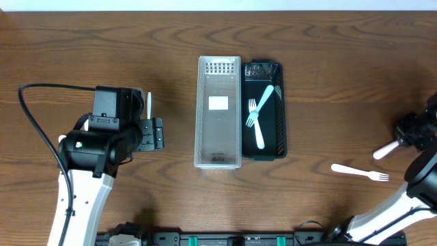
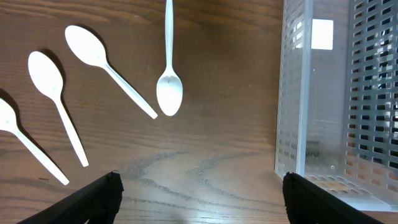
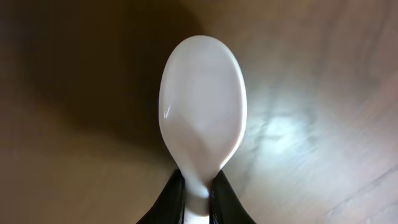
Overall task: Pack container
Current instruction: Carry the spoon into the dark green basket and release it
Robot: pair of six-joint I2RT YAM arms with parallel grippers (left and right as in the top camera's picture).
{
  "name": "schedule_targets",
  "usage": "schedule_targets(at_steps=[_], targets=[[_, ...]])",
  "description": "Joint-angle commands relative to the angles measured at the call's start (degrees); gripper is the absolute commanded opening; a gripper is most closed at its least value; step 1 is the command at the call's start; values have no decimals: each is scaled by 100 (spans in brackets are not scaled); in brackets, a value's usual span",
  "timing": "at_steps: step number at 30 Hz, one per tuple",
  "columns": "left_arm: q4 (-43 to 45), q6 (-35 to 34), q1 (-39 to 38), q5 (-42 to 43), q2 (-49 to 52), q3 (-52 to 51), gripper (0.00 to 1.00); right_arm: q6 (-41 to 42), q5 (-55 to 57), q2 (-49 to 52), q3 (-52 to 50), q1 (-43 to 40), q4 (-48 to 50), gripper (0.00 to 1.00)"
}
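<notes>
A clear perforated bin [image 1: 218,113] and a black bin [image 1: 280,116] stand side by side mid-table; two white forks [image 1: 258,116] lie in the black one. My left gripper [image 2: 199,199] is open and empty, left of the clear bin [image 2: 311,93]. Four white spoons [image 2: 169,81] lie on the wood ahead of it, one visible overhead [image 1: 149,104]. My right gripper [image 3: 199,199] is shut on the neck of a white spoon [image 3: 202,118], held at the far right [image 1: 386,149]. A white fork [image 1: 360,172] lies on the table near it.
The left arm's black cable [image 1: 34,130] loops over the table's left side. The arm bases [image 1: 205,239] sit along the front edge.
</notes>
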Motion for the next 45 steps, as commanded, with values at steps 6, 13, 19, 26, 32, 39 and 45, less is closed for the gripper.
schedule_targets(at_steps=[6,13,19,26,32,39,45], targets=[[-13,37,17,35,2,90,84,-302,-192,-2044,577,1893,-2,1],[-13,35,17,35,2,90,84,-232,-166,-2470,575,4197,-94,1],[-15,35,17,35,2,87,84,66,-85,-2041,575,5436,-96,1],[-13,35,17,35,2,35,85,201,-85,-1064,575,6046,-96,1],[-13,37,17,35,2,-24,89,240,-155,-323,575,6133,-44,3],[-4,37,17,35,2,-24,93,214,-151,-173,577,6126,162,29],[9,35,17,35,2,-24,98,-46,-142,-330,881,6096,236,56]])
